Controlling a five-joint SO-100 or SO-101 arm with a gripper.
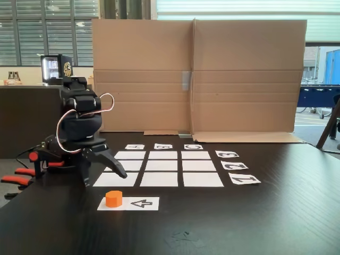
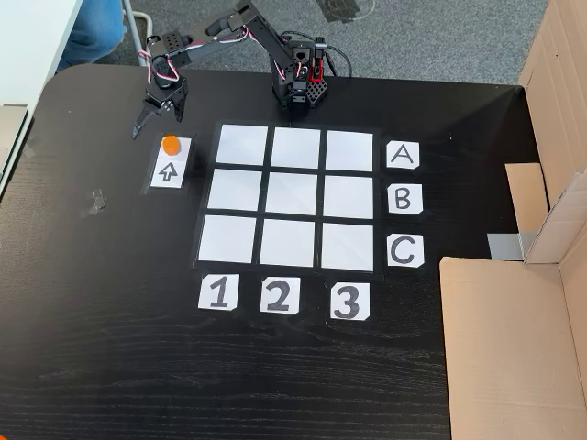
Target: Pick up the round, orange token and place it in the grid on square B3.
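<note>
- Black table: wide bare room at 6 o'clock of the grid in the top-down fixed view
- Square B3 is free
- Gripper, fingers spread, hangs at 11 o'clock of the token, apart from it
- Token stands on the arrow card, at its far edge

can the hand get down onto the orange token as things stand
Probably yes: the hand hangs open just beyond the token, nothing lies between them, and the arrow card under it is flat.
</note>
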